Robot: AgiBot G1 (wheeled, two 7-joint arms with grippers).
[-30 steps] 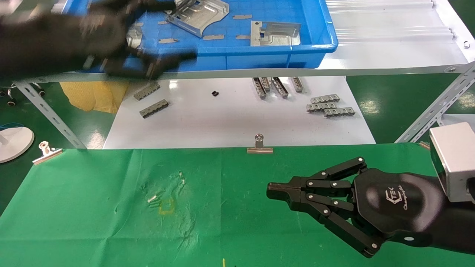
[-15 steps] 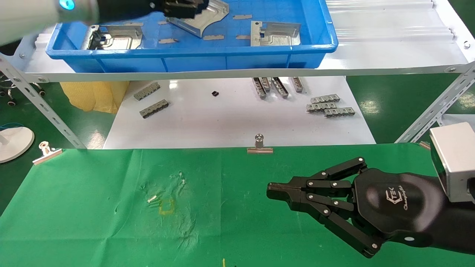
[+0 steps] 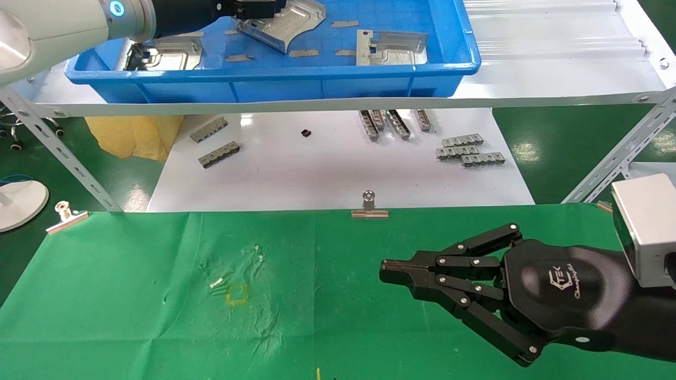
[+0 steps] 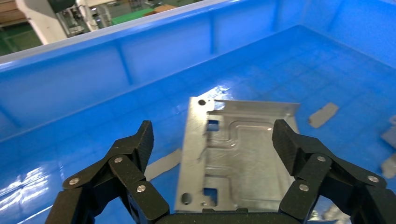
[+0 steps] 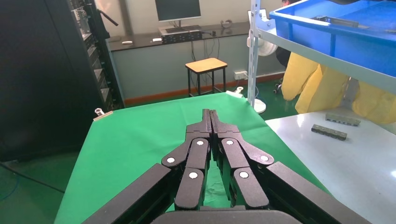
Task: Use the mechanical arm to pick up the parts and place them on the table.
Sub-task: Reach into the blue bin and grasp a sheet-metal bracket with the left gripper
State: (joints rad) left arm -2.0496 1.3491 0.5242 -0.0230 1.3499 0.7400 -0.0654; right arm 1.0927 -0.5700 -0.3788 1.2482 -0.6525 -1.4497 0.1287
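Three silver plates lie in a blue bin [image 3: 274, 79] on the shelf: one at the back middle [image 3: 288, 24], one at the right [image 3: 391, 47], one at the left [image 3: 163, 53]. My left gripper [image 3: 259, 8] is open and reaches into the bin at the back middle plate. In the left wrist view the plate [image 4: 243, 154] lies flat on the bin floor between my spread fingers, gripper [image 4: 214, 135] just above it, not touching it that I can see. My right gripper [image 3: 388, 269] is shut and empty over the green cloth table [image 3: 132, 295], also seen in its wrist view [image 5: 210, 114].
A yellow square mark [image 3: 237, 294] is on the cloth. Binder clips [image 3: 369, 206] hold the cloth's far edge. A white board behind carries grey slotted strips [image 3: 470, 149]. The white ribbed shelf [image 3: 554, 53] has slanted metal legs [image 3: 618, 153].
My left arm has swung from the bin's front left down and to the right, into the bin, over the back middle plate. The right arm has not moved.
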